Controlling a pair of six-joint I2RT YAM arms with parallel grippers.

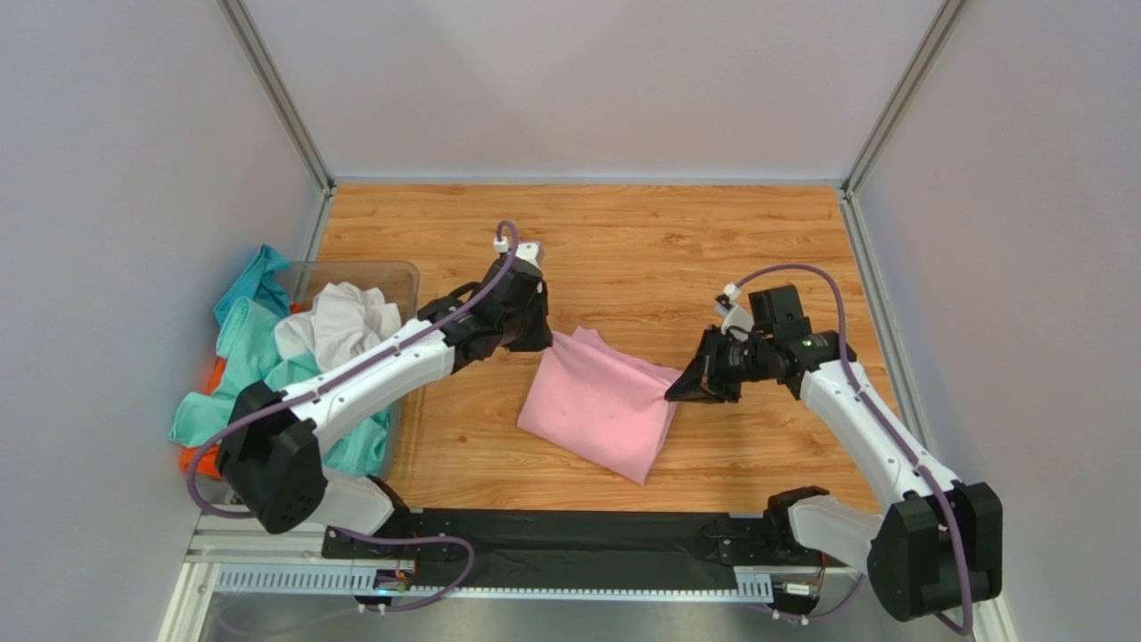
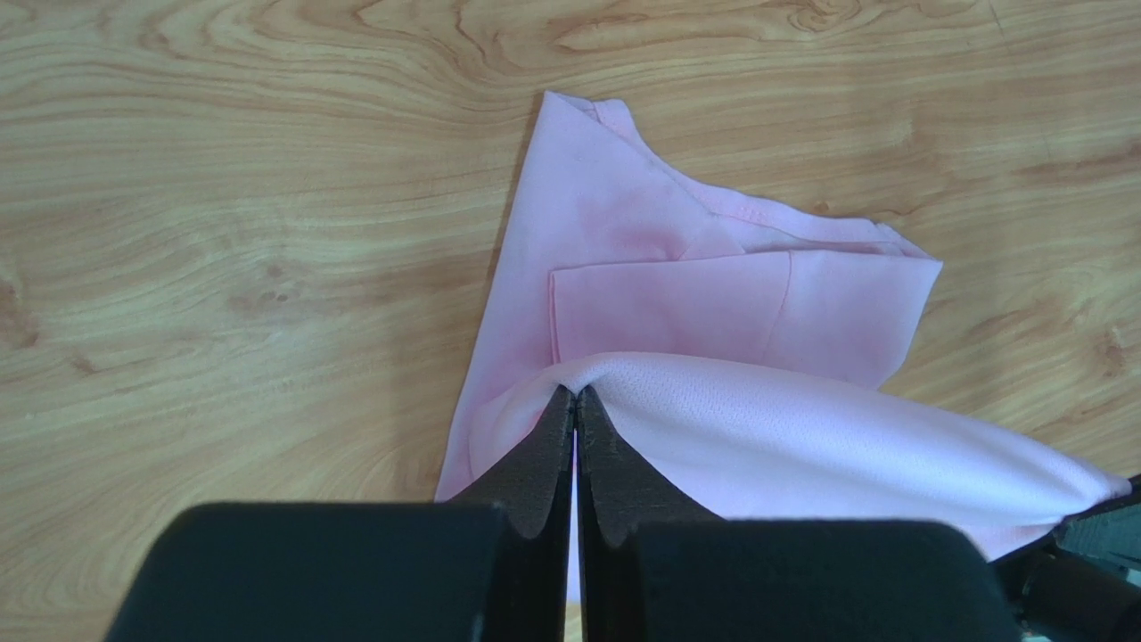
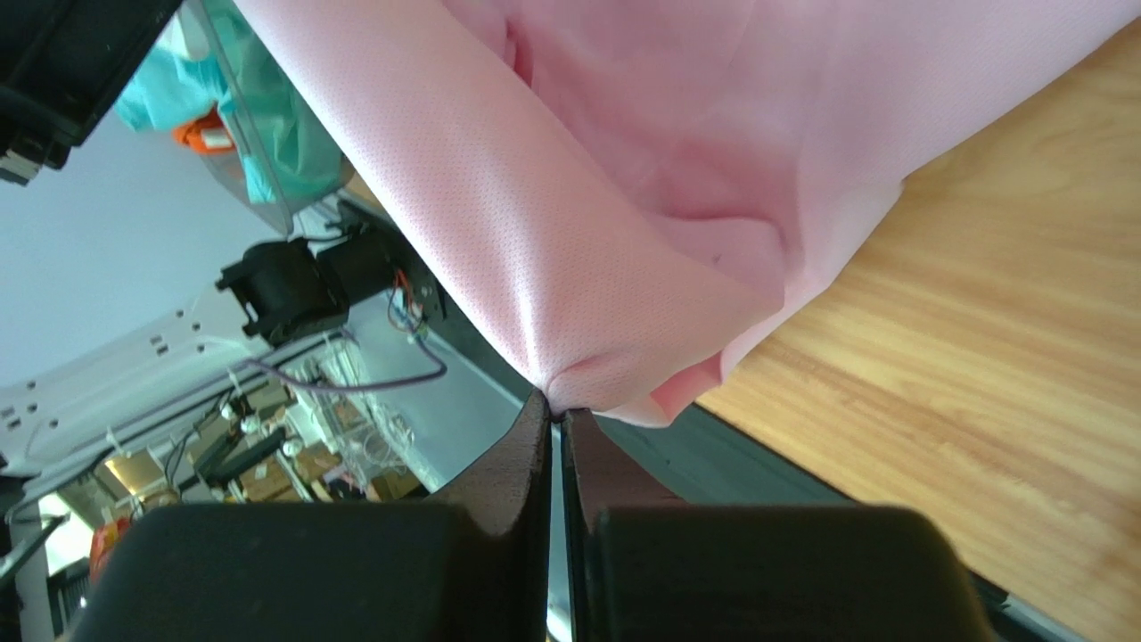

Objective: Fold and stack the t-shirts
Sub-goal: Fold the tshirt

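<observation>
The light pink t-shirt lies folded on the wooden table in the middle, with its upper layer lifted. My left gripper is shut on its far left corner; in the left wrist view the gripper pinches the raised pink fold. My right gripper is shut on the shirt's right corner; in the right wrist view the gripper pinches the pink cloth. The white t-shirt, teal t-shirt and orange t-shirt lie heaped at the left.
A clear plastic bin stands at the left under the heap of shirts. Grey walls enclose the table on three sides. The black base rail runs along the near edge.
</observation>
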